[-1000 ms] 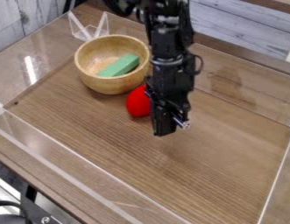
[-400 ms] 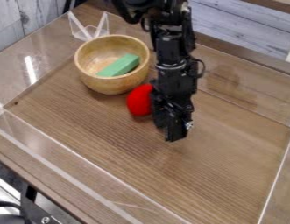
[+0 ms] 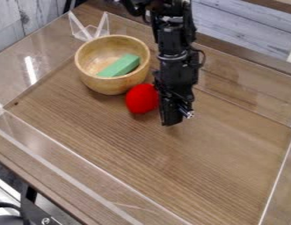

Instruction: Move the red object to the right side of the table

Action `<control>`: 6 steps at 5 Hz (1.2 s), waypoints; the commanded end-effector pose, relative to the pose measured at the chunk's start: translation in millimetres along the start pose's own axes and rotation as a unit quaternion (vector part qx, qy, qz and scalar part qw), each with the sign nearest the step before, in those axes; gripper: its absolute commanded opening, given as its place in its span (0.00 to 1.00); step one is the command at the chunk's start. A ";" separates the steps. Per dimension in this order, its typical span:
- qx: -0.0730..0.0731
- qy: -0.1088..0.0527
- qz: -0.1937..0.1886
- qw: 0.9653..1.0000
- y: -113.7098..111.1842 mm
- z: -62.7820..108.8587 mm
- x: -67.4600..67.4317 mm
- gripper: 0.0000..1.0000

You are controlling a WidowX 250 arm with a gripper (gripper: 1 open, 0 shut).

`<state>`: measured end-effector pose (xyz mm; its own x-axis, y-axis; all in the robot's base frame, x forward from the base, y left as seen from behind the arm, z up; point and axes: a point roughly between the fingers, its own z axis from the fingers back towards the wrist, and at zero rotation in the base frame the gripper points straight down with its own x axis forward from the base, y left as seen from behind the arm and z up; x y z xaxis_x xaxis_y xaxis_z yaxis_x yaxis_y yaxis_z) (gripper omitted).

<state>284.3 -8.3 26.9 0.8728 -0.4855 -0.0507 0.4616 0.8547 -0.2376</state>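
Wood-grain table (image 3: 218, 167) carries the red object (image 3: 141, 99) near its middle, just left of the black gripper (image 3: 173, 117), which points down with its jaws closed on nothing, while a wooden bowl (image 3: 111, 63) sits just beyond on the left.

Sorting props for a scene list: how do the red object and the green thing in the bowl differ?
The round red object is ball-like; the flat green block is slab-shaped. The red object sits directly on the wooden table; the green block lies tilted inside the light wooden bowl. The red object is beside the end effector; the green block is farther off. Both are small.
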 end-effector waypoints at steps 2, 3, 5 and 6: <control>0.039 -0.063 0.031 0.997 0.6 60.6 1.2 0.00; 0.046 -0.082 0.044 0.995 -26.5 58.7 6.0 0.00; 0.056 -0.103 0.075 0.990 -39.0 59.8 1.9 0.00; 0.059 -0.105 0.077 0.990 -26.6 56.7 -1.1 1.00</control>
<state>276.5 -21.6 78.4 0.9476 -0.3061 0.0913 0.3167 0.9376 -0.1437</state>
